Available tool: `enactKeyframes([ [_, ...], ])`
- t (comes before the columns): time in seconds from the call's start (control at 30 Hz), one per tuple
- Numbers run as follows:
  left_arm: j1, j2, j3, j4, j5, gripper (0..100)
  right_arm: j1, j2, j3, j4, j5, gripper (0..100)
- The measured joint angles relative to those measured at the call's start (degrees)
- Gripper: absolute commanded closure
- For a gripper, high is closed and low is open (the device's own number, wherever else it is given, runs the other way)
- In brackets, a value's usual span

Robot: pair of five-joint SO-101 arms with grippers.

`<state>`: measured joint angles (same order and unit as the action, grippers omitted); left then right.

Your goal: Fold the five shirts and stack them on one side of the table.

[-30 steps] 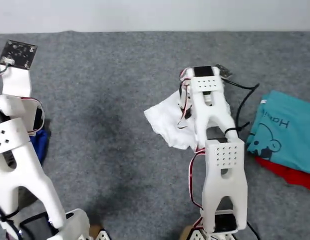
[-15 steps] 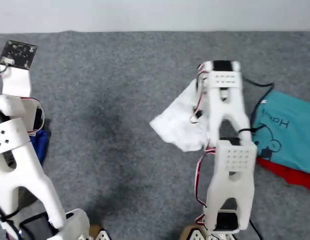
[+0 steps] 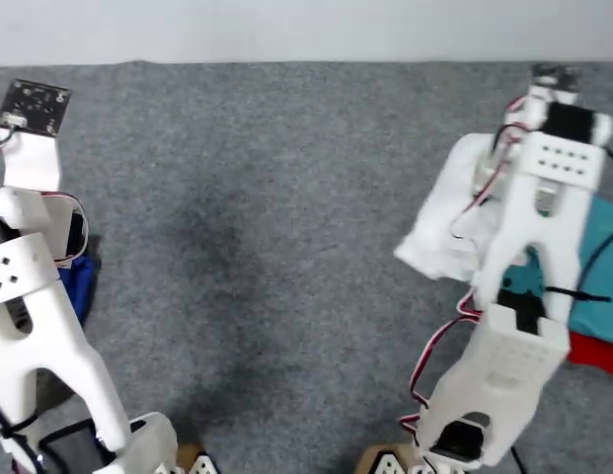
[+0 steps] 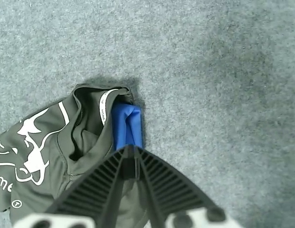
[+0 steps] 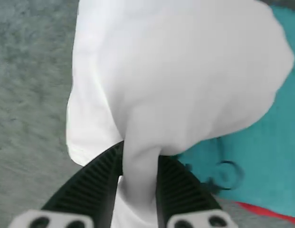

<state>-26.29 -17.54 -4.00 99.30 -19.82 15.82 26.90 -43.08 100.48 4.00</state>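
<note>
Beside teal shirt (image 5: 261, 156), right hand (image 5: 140, 153) grips white shirt (image 5: 185, 71); left hand (image 4: 133, 154) closed by blue shirt (image 4: 126, 124).

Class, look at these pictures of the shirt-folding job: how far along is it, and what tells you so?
Done: a teal shirt lies on a red shirt at the right side of the table. In hand: the right gripper holds the white shirt, bunched, above that stack. Left: a grey shirt and a blue shirt lie crumpled by the shut left gripper.

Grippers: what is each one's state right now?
Left gripper: shut, tips at the blue shirt.
Right gripper: shut on the white shirt.
</note>
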Motion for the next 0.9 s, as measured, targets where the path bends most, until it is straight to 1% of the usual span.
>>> enactKeyframes([
  [0.13,0.0,0.0,0.0,0.0,0.0,99,4.7,-0.7,0.0,0.0,5.9,99.1],
  [0.33,0.0,0.0,0.0,0.0,0.3,99,11.3,-0.7,0.0,0.1,11.4,99.1],
  [0.63,0.0,0.0,0.0,0.0,0.4,99,17.3,-0.7,0.0,0.1,16.4,99.1],
  [0.8,0.0,0.0,0.0,0.0,0.4,99,19.6,-0.7,0.0,-0.3,17.0,99.1],
  [0.9,0.0,0.0,0.0,0.0,0.4,99,21.8,-0.7,0.0,-2.9,17.0,99.1],
])
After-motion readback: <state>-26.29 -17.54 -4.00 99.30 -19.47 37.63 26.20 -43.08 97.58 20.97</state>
